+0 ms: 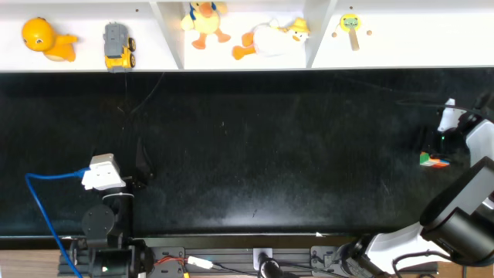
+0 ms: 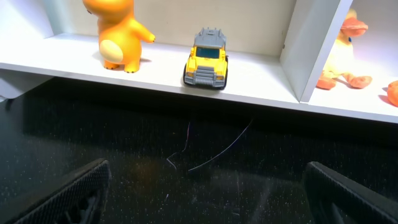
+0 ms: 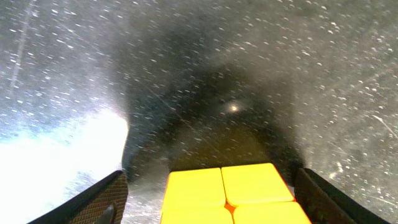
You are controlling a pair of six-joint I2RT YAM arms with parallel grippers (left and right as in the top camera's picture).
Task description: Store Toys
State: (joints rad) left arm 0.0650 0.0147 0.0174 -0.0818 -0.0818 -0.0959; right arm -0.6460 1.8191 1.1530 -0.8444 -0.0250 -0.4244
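The puzzle cube [image 1: 434, 161] is the one toy not yet put away. It lies on the black desk [image 1: 270, 154] at the right side, well apart from the shelf [image 1: 85, 27] that runs along the desk's far edge. In the right wrist view its yellow face [image 3: 249, 190] sits between the two fingers of the right tool [image 3: 210, 182]. The fingers stand wide on either side of the cube, with a visible gap on at least one side, so I judge the tool to be straddling the cube rather than gripping it.

The shelf already holds five toys:
- **Left compartment:** an orange dinosaur-like figure and a yellow truck [image 1: 119, 46] stand side by side.
- **Middle compartment:** a yellow plush duck [image 1: 205, 22] is next to a white duck [image 1: 270, 38] lying on its side.
- **Right compartment:** there is only a small yellow toy on a stick [image 1: 350, 27], with bare room beside it.

The left tool [image 2: 208, 173] hangs over the left part of the desk, facing the truck and the orange dinosaur-like figure. Its fingers are spread wide and it carries nothing.

The task looks close to finished. What is left is to close on the cube, lift it, carry it across to the shelf and set it down in a compartment. The right compartment is the nearest and the least filled. No other loose toy shows on the desk.
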